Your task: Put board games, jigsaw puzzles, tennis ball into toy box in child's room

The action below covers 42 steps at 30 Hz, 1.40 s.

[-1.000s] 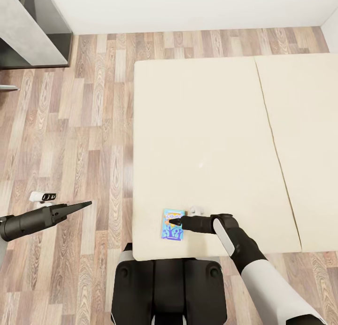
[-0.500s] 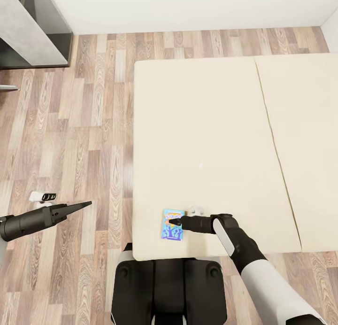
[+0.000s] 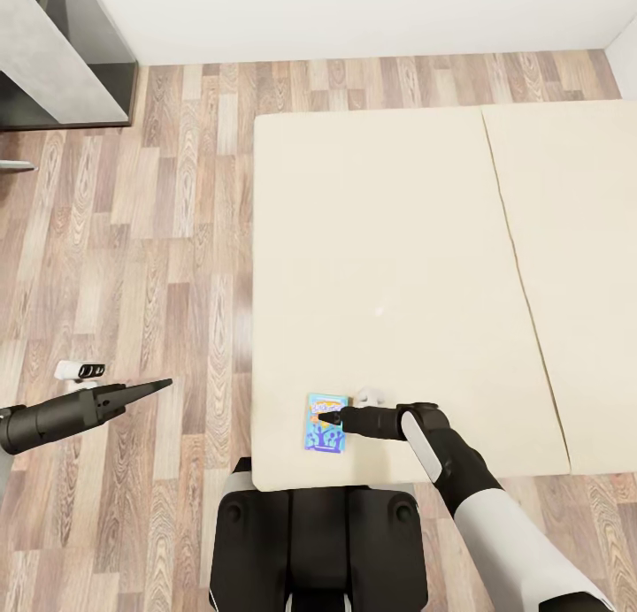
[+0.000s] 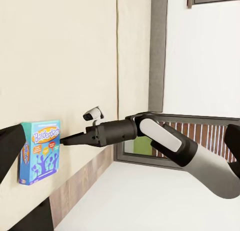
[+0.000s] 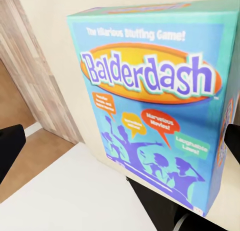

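Cream bed (image 3: 389,240) fills the middle and right of the head view, two mattress panels with a seam running near to far; wood plank floor (image 3: 159,240) to its left, grey cabinet (image 3: 53,55) far left against the white wall

My right arm reaches across the bed's near edge toward the left, right pincer (image 3: 324,416) tip lying over the board game (image 3: 325,423); in the left wrist view the right pincer (image 4: 67,138) comes to a narrow point right at the box's edge, fingers are wide apart, but I cannot tell if they actually grip or only touch the box. In the right wrist view dark finger pads (image 5: 10,151) sit at both sides of the frame with the box face between them

Board game lies flat on the bed near its near-left corner, close to the edge. Cover is teal-blue, reads "Balderdash" in purple on an orange oval, above it "The Hilarious Bluffing Game!", small bubbles "Marvelous Movies!" and "Laughable Laws!", other bubbles too small to read (image 5: 150,101)

My left pincer (image 3: 157,386) hangs over the floor left of the bed, well apart from the box, fingers wide open, holding nothing

Small white-and-black camera mounted on the left arm's wrist
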{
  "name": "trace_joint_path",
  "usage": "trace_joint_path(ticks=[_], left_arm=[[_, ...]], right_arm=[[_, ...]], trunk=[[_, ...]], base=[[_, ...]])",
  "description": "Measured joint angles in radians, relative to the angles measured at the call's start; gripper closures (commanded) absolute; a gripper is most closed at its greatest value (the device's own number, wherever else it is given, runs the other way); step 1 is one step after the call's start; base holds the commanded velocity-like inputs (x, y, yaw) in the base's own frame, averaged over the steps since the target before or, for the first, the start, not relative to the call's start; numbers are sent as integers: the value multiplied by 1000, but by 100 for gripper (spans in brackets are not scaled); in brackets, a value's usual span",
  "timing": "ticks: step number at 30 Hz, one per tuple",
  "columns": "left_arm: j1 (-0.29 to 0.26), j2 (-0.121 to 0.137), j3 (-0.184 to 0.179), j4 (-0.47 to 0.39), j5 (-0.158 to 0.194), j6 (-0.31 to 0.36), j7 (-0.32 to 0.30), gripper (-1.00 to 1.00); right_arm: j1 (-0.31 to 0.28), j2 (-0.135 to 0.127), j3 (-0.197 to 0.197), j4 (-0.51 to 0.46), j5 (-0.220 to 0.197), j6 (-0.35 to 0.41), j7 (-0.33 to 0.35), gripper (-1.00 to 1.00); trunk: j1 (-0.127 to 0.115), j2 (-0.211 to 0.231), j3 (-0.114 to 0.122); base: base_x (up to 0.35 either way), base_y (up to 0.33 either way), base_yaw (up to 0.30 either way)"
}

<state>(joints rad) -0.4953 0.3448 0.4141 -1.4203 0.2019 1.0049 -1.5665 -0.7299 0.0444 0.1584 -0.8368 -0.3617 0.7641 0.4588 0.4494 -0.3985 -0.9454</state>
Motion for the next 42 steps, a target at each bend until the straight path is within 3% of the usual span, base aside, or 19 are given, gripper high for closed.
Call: trace_joint_path(ticks=[42], left_arm=[[0, 0, 0, 0, 0, 1, 0, -100]], right_arm=[[0, 3, 0, 0, 0, 0, 0, -100]], trunk=[[0, 0, 0]], base=[[0, 37, 0]])
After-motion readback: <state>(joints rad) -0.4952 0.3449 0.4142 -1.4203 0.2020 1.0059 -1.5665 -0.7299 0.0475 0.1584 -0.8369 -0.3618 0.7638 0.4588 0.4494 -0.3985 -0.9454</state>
